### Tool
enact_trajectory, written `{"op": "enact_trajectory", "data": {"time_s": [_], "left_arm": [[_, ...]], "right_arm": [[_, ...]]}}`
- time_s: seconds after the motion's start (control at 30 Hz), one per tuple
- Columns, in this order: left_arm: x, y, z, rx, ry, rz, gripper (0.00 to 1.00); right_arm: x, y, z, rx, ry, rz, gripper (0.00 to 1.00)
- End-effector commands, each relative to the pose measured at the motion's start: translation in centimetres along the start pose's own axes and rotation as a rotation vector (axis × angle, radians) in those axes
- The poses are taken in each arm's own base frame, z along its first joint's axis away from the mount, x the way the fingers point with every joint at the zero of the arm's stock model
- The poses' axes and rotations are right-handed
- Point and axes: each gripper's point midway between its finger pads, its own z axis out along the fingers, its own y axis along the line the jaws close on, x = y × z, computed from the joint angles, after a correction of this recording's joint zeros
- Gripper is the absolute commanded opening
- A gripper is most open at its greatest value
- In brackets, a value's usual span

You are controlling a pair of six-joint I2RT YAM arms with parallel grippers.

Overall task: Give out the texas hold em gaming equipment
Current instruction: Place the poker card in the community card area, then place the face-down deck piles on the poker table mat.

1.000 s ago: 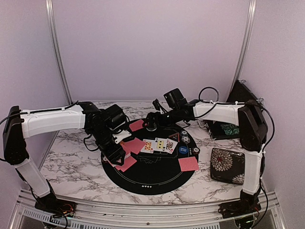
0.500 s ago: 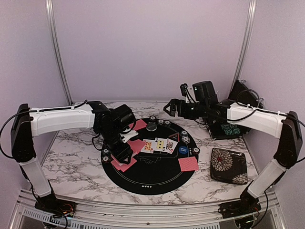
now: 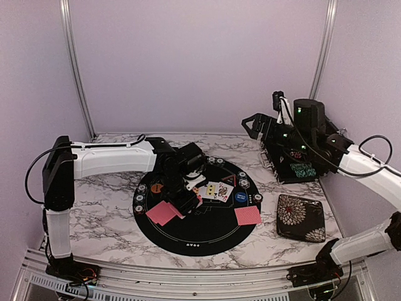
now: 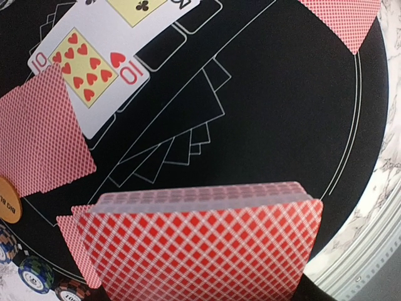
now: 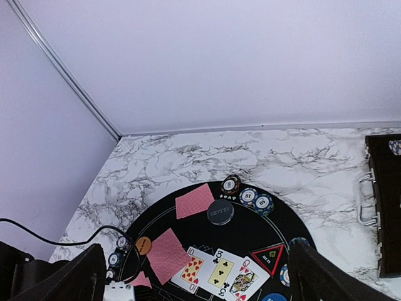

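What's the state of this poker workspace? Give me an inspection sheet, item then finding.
Surface: marble table under a round black mat.
Job's things: on the mat, three face-up cards, face-down cards, chip stacks, orange button, blue button, triangle marker.
Clutter: floral pouch and open black case at the right.
Grippers: left gripper holds a deck of cards over the mat; right gripper open, empty, in the air.
Cables: black cable loops off the left arm.
Surroundings: lilac walls, metal frame posts.
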Motion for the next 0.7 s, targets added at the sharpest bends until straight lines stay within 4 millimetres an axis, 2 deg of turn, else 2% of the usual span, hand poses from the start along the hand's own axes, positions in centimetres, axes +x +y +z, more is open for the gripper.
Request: {"op": "enact_trajectory", "data": {"time_s": [0.0,0.27,0.67], "left_arm": [[-2.1,-1.0,0.5,-0.005,-0.036,-0.007,0.56],[-3.2,-2.5,1.7,-0.011,-0.041,-0.006,0.56],[-2.1,-6.5,4.0,0.010,-0.016,0.016,0.56]], "right_arm": [[-2.1,-0.8,-2.6,0.053,-0.077,-0.024,0.98],[-2.7,-1.4,-5.0,0.080,-0.107,-0.047,0.98],[-2.5,-1.7,-5.8,0.091,-0.106,-0.051,0.98]]}}
